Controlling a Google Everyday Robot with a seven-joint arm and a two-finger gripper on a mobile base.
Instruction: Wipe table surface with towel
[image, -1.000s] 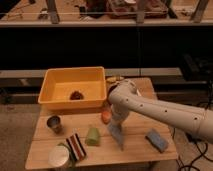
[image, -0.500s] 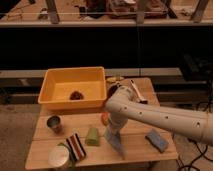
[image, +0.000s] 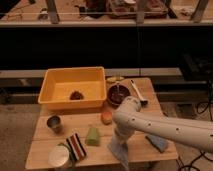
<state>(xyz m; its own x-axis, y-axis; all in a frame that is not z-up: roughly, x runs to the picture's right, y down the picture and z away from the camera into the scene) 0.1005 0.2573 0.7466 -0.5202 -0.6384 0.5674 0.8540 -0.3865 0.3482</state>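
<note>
We see the towel (image: 119, 149) hanging limp from under the white arm (image: 165, 126), its lower end draped at the counter's (image: 75, 125) near edge, lower than half a second ago. The jaws (image: 120, 136) sit hidden behind the arm's wrist above the towel; we cannot tell how far apart they stand. Since the earlier frame the arm has swung toward the counter's near edge. Right of the jaws lies a blue pad (image: 156, 142). Left are a green block (image: 92, 136), a striped cloth (image: 76, 146) and a metal cup (image: 54, 123). Beyond stand an orange ball (image: 106, 117), a dark bowl (image: 118, 94) and the yellow tub (image: 74, 88).
</note>
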